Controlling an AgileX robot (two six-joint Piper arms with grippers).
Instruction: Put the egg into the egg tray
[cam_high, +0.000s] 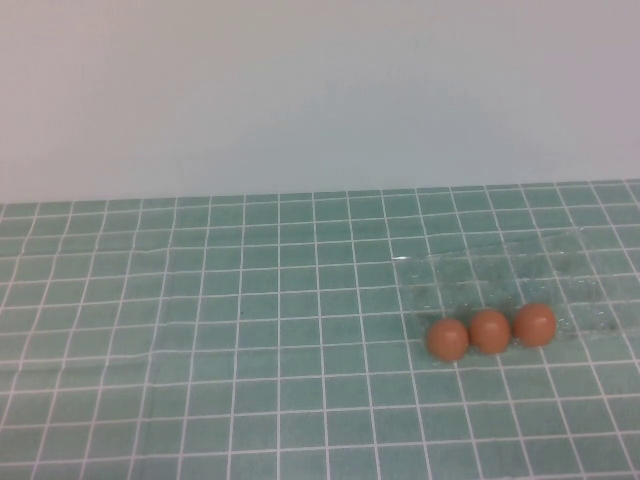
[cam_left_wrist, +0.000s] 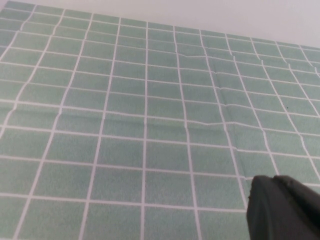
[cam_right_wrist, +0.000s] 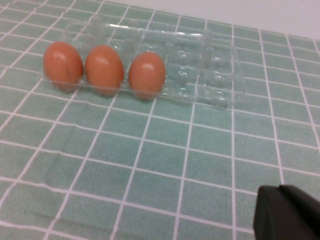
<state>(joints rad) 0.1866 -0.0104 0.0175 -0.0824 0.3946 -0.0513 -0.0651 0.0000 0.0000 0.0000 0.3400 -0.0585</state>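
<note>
Three alike orange-brown eggs (cam_high: 447, 339) (cam_high: 490, 330) (cam_high: 535, 324) sit side by side in the near row of cups of the clear egg tray (cam_high: 500, 275), at the right of the table. I cannot tell which one is the task's egg. The right wrist view shows the same eggs (cam_right_wrist: 63, 65) (cam_right_wrist: 104, 69) (cam_right_wrist: 147, 74) in the tray (cam_right_wrist: 210, 75). My right gripper (cam_right_wrist: 277, 189) is shut and empty, well back from the tray. My left gripper (cam_left_wrist: 272, 179) is shut and empty over bare cloth. Neither arm shows in the high view.
A green cloth with a white grid (cam_high: 200, 350) covers the table, with light creases. A plain pale wall (cam_high: 320, 90) stands behind the table's far edge. The tray's rear cups hold nothing.
</note>
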